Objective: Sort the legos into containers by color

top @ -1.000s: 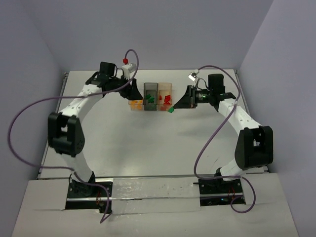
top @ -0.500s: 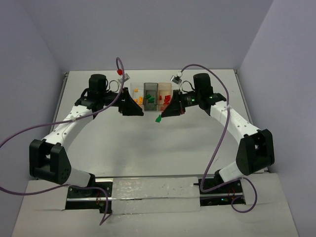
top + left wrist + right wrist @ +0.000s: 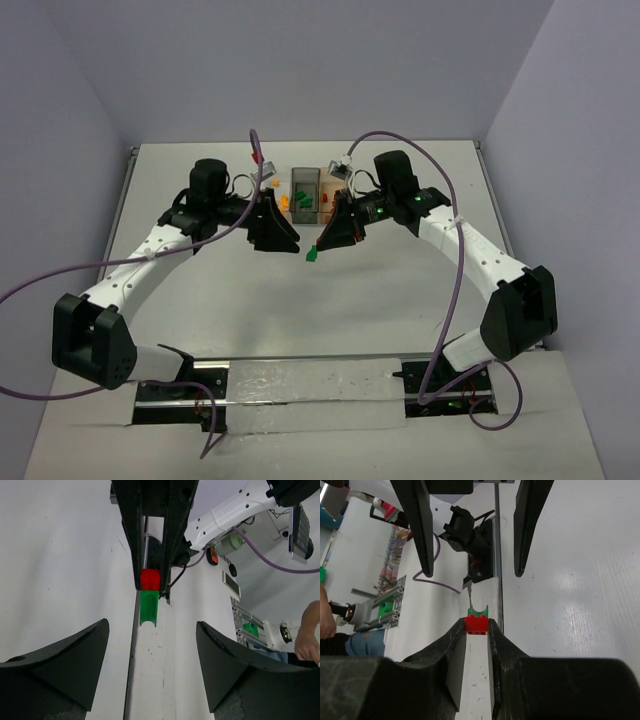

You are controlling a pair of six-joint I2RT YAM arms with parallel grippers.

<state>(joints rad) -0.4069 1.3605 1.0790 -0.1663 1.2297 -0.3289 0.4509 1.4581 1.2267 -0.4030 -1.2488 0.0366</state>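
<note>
Overhead, we logged both arms reaching inward over the white table point(image 3: 380, 300), their grippers facing each other just short of the containers point(image 3: 305, 185).

Right gripper point(image 3: 328, 238): narrow, clamped on a red brick point(image 3: 476, 623). A green brick point(image 3: 476, 611) was stuck to the red one and projected beyond the fingertips. From above only the green one showed, at 6 o'clock of the middle bin and clear of all three.

Left gripper point(image 3: 275, 232): jaws wide, nothing between them. It sat at 9 o'clock of the held pair, close but not touching. Its own camera looked straight at the red brick with the green one below it.

Containers, overhead:
- 9 o'clock bin, clear: orange bricks point(image 3: 283, 203) inside.
- Middle bin, dark: green bricks point(image 3: 303, 204) inside.
- 3 o'clock bin, amber: red bricks point(image 3: 327, 204) inside, partly hidden by the right wrist.

Obstructions: the left gripper's black body overlapped the near corner of the clear bin, and the right gripper crossed the near edge of the amber one.

Surroundings: a purple cable point(image 3: 60, 275) looped off the left arm at 8 o'clock and another point(image 3: 455, 290) hung from the right arm at 4 o'clock. Past the table edge the wrist views showed a person's hand point(image 3: 306, 647) and aluminium framing point(image 3: 375, 611).
</note>
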